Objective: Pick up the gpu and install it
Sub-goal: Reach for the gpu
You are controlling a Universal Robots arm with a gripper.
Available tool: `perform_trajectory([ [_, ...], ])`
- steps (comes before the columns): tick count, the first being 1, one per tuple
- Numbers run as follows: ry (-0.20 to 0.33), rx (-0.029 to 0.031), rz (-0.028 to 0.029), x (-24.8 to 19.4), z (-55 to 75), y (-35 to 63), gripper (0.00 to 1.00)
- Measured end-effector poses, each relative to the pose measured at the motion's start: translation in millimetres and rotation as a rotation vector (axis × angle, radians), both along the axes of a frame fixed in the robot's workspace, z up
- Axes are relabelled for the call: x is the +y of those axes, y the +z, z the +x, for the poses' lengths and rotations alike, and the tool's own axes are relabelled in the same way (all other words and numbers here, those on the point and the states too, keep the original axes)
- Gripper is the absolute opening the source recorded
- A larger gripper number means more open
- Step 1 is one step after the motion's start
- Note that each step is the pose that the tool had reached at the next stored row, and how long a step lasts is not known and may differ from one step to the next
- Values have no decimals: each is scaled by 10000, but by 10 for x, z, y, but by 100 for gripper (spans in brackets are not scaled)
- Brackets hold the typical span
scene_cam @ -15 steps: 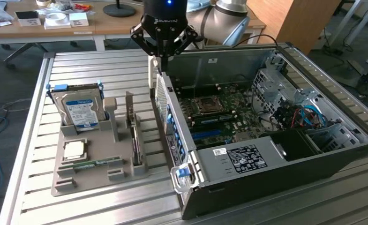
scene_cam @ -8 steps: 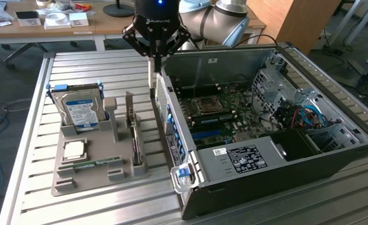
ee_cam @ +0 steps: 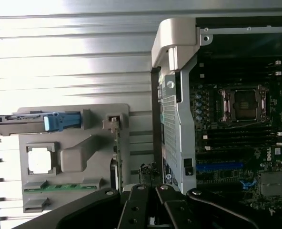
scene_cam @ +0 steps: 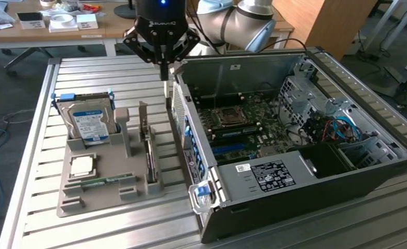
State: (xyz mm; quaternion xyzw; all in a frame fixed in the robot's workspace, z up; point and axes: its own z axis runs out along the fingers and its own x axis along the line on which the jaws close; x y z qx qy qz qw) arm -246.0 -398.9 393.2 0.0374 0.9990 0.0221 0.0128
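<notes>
The gpu (scene_cam: 148, 148) stands on its edge in a slot of the grey holder tray (scene_cam: 72, 205), with its silver bracket (scene_cam: 143, 115) pointing up at the far end. In the wrist view the gpu (ee_cam: 116, 152) shows edge-on as a thin dark line. My gripper (scene_cam: 164, 75) hangs shut and empty above the table. It is behind the tray's far end and close to the open computer case's (scene_cam: 293, 192) rear corner. It is higher than the gpu and apart from it. In the wrist view my gripper (ee_cam: 150, 183) lies between the tray and the case wall.
The tray also holds a hard drive (scene_cam: 89, 122) with a blue-white label, a square processor (scene_cam: 82, 166) and a green memory stick (scene_cam: 99, 181). The case lies open with its motherboard (scene_cam: 238, 124) and a blue slot (scene_cam: 231, 150) exposed. A slatted metal table (scene_cam: 106, 72) carries everything.
</notes>
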Motion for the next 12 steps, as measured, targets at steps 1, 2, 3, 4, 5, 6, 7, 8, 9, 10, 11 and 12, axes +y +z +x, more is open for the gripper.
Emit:
perform_trajectory([
  [1, 1, -1, 0, 0, -26, 0, 11],
  [2, 0, -1, -1, 0, -50, 0, 11],
  [3, 0, -2, 0, 0, -78, 0, 11],
  [4, -1, -5, 0, 0, -112, 0, 11],
  [5, -1, -8, 0, 0, -144, 0, 11],
  [6, -1, -11, 0, 0, -174, 0, 11],
  [7, 0, -13, 0, 0, -204, 0, 11],
  [8, 0, -13, 0, 0, -227, 0, 11],
  [9, 1, -14, 0, 0, -248, 0, 11],
  [10, 0, -14, 0, 0, -267, 0, 11],
  [11, 0, -15, 0, 0, -284, 0, 11],
  [12, -1, -15, 0, 0, -300, 0, 11],
])
